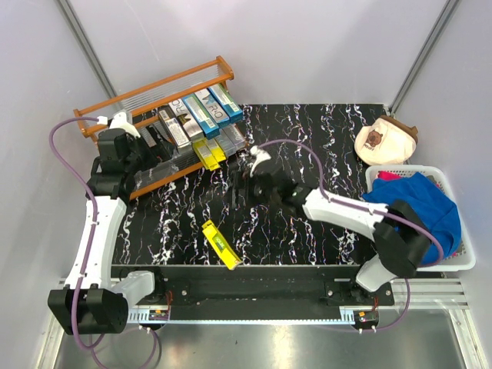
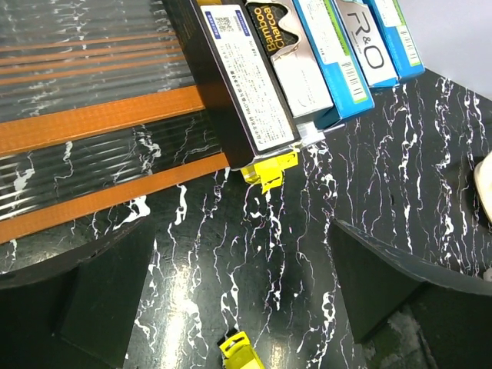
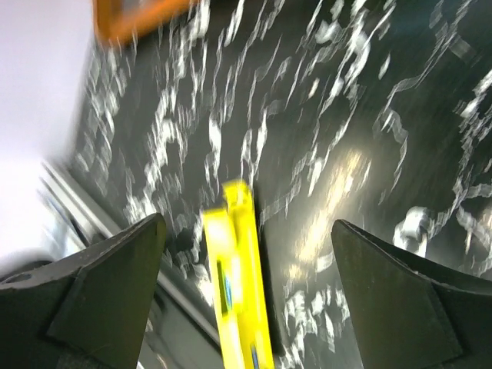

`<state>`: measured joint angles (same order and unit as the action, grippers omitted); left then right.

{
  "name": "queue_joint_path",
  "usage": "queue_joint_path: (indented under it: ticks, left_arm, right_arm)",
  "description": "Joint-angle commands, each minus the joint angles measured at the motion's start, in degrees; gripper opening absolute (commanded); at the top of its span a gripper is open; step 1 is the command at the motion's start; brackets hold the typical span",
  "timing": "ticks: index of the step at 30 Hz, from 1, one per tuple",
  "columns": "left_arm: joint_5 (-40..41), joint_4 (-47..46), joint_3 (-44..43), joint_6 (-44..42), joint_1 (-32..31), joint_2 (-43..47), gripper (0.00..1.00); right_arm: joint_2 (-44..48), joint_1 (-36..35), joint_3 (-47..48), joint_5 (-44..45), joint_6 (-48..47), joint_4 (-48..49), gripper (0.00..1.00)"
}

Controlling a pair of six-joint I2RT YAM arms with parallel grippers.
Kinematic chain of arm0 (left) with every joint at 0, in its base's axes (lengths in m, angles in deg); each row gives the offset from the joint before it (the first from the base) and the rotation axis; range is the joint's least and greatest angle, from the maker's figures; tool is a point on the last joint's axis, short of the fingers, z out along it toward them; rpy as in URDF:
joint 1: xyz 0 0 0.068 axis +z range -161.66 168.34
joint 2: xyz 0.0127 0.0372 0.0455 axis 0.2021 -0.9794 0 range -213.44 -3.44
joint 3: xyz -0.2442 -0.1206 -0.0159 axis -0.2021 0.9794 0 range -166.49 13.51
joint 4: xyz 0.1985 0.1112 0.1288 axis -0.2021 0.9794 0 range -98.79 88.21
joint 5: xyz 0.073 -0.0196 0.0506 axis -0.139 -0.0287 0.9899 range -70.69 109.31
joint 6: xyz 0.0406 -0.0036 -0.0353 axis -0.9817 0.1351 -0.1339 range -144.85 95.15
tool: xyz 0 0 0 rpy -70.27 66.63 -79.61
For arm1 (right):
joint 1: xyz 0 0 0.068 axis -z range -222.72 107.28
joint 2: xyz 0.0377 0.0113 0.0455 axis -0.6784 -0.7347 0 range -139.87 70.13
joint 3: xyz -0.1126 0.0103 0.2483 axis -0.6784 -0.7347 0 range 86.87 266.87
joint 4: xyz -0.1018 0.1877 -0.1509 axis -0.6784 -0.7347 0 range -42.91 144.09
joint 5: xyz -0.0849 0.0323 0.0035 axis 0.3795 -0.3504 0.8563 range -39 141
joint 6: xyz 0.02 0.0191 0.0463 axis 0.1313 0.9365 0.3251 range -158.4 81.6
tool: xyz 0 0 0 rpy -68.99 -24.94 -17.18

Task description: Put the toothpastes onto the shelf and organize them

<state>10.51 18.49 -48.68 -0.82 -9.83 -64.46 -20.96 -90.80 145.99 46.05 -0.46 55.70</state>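
Note:
The shelf (image 1: 115, 101), an orange-brown two-tier rack, stands at the table's far left. Blue, silver and black toothpastes (image 1: 201, 111) lie side by side on its upper tier (image 2: 92, 115), with yellow ones (image 1: 209, 151) on the tier below. One yellow toothpaste (image 1: 220, 244) lies loose on the black marble table near the front edge. It also shows blurred in the right wrist view as a yellow carton (image 3: 242, 284), and its tip (image 2: 241, 350) is in the left wrist view. My left gripper (image 2: 238, 292) hangs open and empty just in front of the shelf. My right gripper (image 3: 246, 223) is open above the table's middle, behind the loose carton.
A white basket (image 1: 461, 265) holding blue cloth (image 1: 415, 201) stands at the right edge. A beige round object (image 1: 387, 140) lies at the far right. Grey walls enclose the table on three sides.

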Motion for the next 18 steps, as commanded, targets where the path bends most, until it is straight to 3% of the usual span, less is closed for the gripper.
queue_joint_path:
  ticks: [1, 9, 18]
  left_arm:
    - [-1.9, -3.3, 1.1, 1.0, -0.2, -0.3, 0.99]
    - [-2.2, -3.3, 1.5, 2.1, -0.2, -0.2, 0.99]
    - [-1.9, -3.2, 2.1, 1.9, -0.1, -0.6, 0.99]
  right_arm:
    - [3.8, -7.3, 0.7, 11.2, -11.5, -14.9, 0.96]
    - [1.9, -23.4, 3.6, 18.8, -18.2, -23.0, 0.95]
    - [-7.9, -28.3, 9.0, 13.7, -20.9, -24.1, 0.82]
